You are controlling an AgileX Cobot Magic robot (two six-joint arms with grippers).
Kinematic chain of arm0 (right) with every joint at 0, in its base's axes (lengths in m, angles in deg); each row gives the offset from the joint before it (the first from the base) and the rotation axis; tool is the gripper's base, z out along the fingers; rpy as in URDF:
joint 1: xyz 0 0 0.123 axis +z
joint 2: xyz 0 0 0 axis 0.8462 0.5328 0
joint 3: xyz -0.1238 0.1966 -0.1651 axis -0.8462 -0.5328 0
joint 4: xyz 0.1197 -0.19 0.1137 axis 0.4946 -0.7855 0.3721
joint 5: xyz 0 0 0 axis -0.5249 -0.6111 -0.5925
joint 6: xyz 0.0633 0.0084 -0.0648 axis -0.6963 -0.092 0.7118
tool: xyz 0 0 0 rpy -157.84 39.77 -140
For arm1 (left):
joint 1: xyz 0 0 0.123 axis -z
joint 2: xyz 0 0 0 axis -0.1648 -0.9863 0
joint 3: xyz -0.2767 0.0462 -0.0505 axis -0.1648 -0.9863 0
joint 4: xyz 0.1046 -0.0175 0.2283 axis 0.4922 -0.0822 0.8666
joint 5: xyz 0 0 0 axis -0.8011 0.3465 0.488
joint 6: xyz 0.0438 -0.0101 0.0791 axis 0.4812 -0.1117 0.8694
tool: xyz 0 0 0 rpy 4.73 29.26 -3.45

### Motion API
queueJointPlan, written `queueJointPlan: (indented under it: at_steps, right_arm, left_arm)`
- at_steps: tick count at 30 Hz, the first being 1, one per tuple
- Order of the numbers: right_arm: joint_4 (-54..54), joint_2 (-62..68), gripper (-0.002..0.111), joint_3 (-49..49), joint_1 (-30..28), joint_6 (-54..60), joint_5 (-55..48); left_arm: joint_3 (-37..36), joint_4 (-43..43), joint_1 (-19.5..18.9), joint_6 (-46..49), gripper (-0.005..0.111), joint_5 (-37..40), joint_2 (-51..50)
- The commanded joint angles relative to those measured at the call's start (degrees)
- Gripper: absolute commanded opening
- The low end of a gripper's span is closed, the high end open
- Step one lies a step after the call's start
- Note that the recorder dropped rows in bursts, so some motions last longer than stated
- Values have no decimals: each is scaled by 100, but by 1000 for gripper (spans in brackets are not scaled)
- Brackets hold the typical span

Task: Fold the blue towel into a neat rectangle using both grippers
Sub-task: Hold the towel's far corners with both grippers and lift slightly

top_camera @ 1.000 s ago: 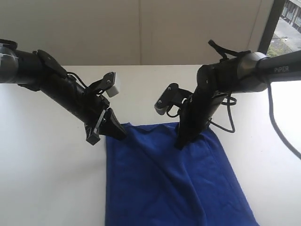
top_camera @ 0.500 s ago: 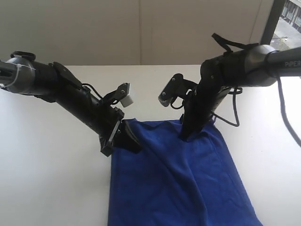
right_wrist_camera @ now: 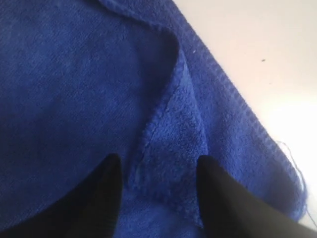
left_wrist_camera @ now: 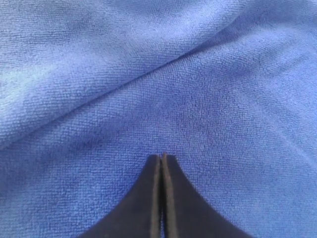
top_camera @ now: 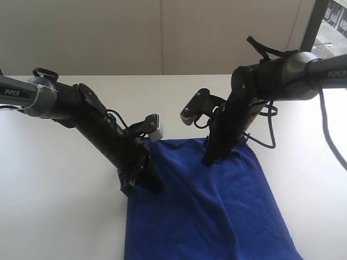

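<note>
While the left claw (left_wrist_camera: 162, 157) is clenched tight, its two black fingers pressed flat together with only a hairline seam between them, I honestly can't tell if any cloth is caught in there. The tip just sits right down on the towel (left_wrist_camera: 148, 74), with soft creases running diagonally past it. Right claw (right_wrist_camera: 158, 161) is the opposite: released, fingers spread wide and straddling a raised flap of towel near one corner, where the cloth is turned over on itself. The stitched hem (right_wrist_camera: 233, 99) runs alongside, close to bare table (right_wrist_camera: 257, 44). Out in the wide shot, the left arm (top_camera: 70, 105) and right arm (top_camera: 271, 81) come in from the sides and angle down onto the far end of the towel, left one in from its left edge and nearer the camera than the left corner, right one near the right corner, cables looping off the wrists. The towel lies on the white table, spread from the claws toward the camera and running off the bottom edge, rumpled with a long ridge down the middle, so no tidy rectangle. Both arms have PiPER printed on them. Plain pale wall (top_camera: 162, 32) behind, bit of window (top_camera: 333, 21) top right.
</note>
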Motion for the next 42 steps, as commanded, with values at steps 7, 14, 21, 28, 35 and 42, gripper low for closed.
queueJointPlan:
  at_steps: [7,14,21,28,35,42]
  right_arm:
    - [30,267,35,-22,-44,72,90]
    - [-110,267,32,-22,-44,72,193]
    - [-337,148,32,-22,-55,24,439]
    - [-667,148,32,-22,-55,-271,743]
    - [-667,193,32,-22,-55,-271,861]
    - [-750,294,24,-22,-55,-294,960]
  left_arm:
    - [-11,136,7,-106,0,-28,19]
    - [-11,228,7,-140,0,-30,19]
    - [-19,287,7,-163,0,-42,19]
    - [-19,287,7,-163,0,-42,19]
    - [-19,287,7,-163,0,-42,19]
    - [-19,287,7,-163,0,-42,19]
